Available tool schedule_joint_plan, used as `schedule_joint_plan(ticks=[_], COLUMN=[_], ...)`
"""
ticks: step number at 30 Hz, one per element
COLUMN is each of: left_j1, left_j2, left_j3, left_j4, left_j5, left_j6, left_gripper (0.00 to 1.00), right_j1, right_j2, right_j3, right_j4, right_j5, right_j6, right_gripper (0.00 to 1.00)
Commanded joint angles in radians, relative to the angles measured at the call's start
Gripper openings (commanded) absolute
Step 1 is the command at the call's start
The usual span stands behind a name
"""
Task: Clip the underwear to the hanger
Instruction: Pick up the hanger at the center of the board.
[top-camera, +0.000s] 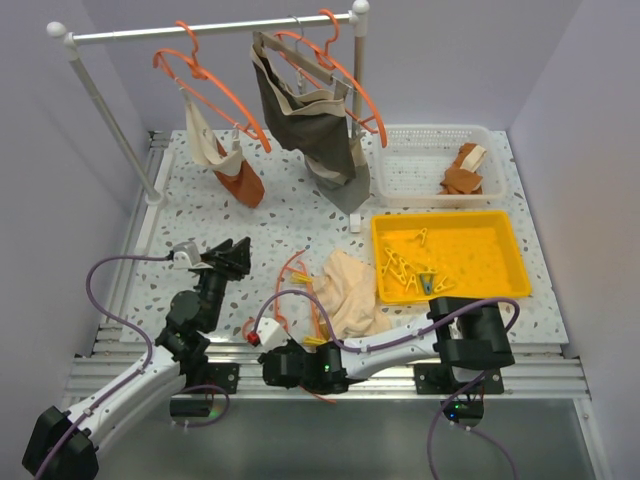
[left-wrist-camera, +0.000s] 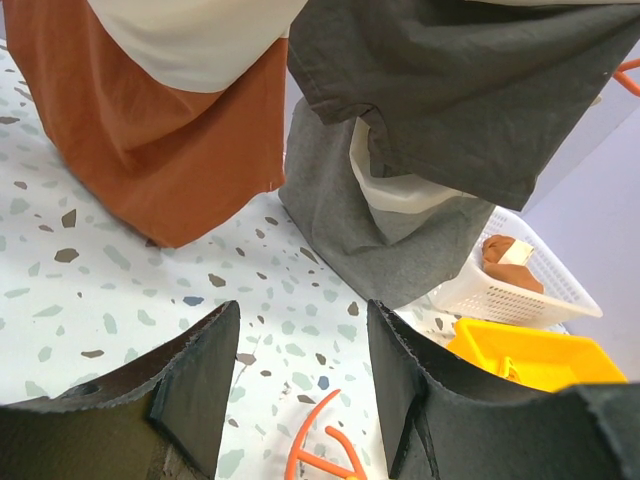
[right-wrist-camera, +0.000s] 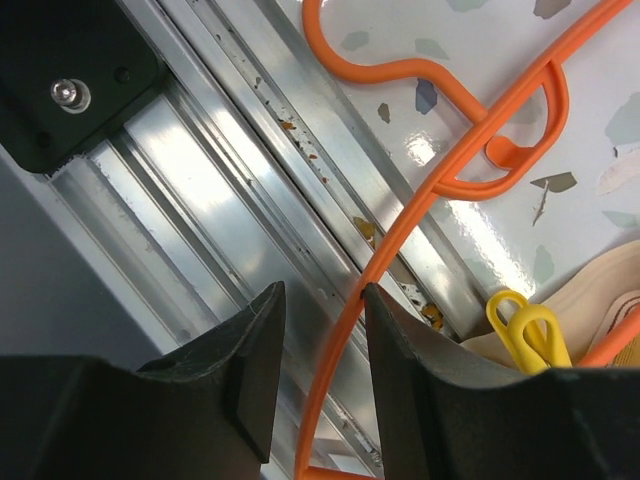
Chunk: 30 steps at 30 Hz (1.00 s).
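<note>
The orange hanger (top-camera: 290, 290) lies flat on the speckled table near the front edge. The cream underwear (top-camera: 350, 290) lies crumpled against its right side. A yellow clip (top-camera: 318, 341) sits at the underwear's near edge; it also shows in the right wrist view (right-wrist-camera: 525, 325). My right gripper (right-wrist-camera: 322, 300) is open low over the front rail. The hanger's wire (right-wrist-camera: 470, 130) runs between the jaws, against the right finger. My left gripper (left-wrist-camera: 300, 320) is open and empty above the table, left of the hanger (left-wrist-camera: 315, 440).
A white rack (top-camera: 210, 28) at the back holds orange hangers with a dark grey garment (top-camera: 315, 120) and a rust-orange and cream cloth (top-camera: 230, 165). A white basket (top-camera: 430, 165) and a yellow tray (top-camera: 500, 285) of clips stand right. An aluminium rail (top-camera: 540, 365) edges the front.
</note>
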Motion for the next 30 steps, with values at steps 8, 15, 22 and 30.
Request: schedule_joint_plan(ticks=[8,15,22,30], left_j1=[0.007,0.007,0.007,0.007], left_j2=[0.004,-0.016,-0.061,-0.177], left_j3=[-0.067,-0.061,0.003,0.107], left_j4=[0.005,-0.019,-0.149,-0.425], left_j5=[0.010,0.002,-0.057,-0.096], left_j6=[0.006,0.006,0.006,-0.014], left_gripper=[0.57,0.57,0.57,0.61], right_j1=[0.021,0.021,0.023,0.023], right_j2=[-0.030,-0.007,0.042,0.090], right_j3=[0.008,0.005,0.008,0.060], right_j4=[-0.077,-0.063,-0.035,-0.063], right_j5=[0.105,0.058,0.006,-0.007], right_j6=[0.072,0.070,0.076,0.083], right_gripper=[0.41,0.29,0.24,0.01])
